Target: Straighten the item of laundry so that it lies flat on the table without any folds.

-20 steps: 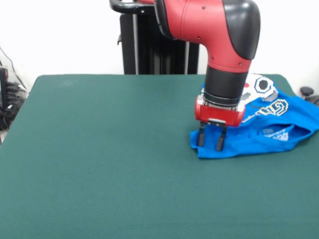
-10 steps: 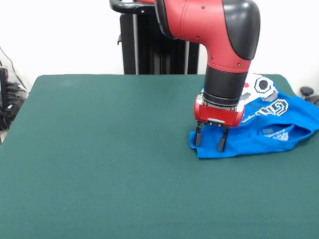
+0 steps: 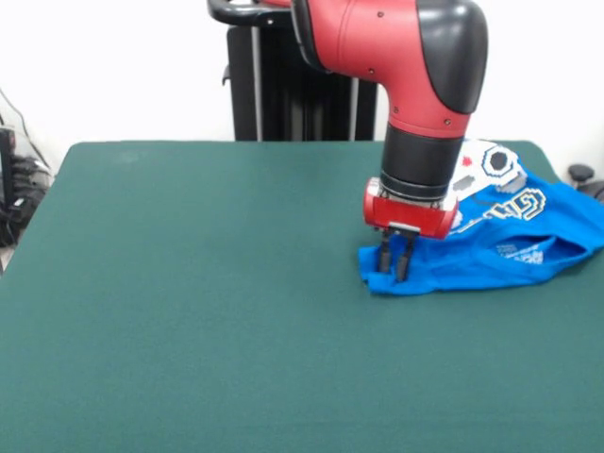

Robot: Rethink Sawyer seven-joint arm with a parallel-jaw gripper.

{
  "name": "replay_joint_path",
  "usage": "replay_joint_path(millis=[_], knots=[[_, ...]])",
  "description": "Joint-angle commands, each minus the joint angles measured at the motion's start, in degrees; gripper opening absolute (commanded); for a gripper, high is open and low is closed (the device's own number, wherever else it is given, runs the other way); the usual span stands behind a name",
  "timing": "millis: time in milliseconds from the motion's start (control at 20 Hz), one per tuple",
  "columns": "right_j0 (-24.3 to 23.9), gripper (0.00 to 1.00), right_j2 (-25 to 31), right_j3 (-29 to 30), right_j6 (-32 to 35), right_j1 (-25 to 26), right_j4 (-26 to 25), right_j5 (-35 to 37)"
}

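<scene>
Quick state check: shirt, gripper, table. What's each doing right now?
T-shirt: crumpled and folded near one table corner, print partly showing, not flat.
Gripper: lowered onto the shirt's nearest corner, fingers closed on the cloth there.
Table: green cover, shirt lying on one side of it.

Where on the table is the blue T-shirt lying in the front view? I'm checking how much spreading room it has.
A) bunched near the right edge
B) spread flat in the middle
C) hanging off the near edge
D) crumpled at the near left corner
A: the blue T-shirt lies crumpled by the right edge of the table, with the gripper at its left corner.
</scene>
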Motion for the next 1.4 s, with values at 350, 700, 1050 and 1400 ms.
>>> replay_joint_path(millis=[350, 700, 1050, 1400], knots=[[-3.00, 0.00, 8.80, 3.53, 20.84, 4.44, 1.42, -7.29], [-0.90, 0.00, 3.96, 5.78, 19.58, -0.70, 4.25, -0.83], [-2.56, 0.00, -0.73, 8.88, 16.80, -9.58, 2.12, 6.12], [-7.35, 0.00, -4.01, 11.06, 11.23, -14.93, -2.25, 11.46]])
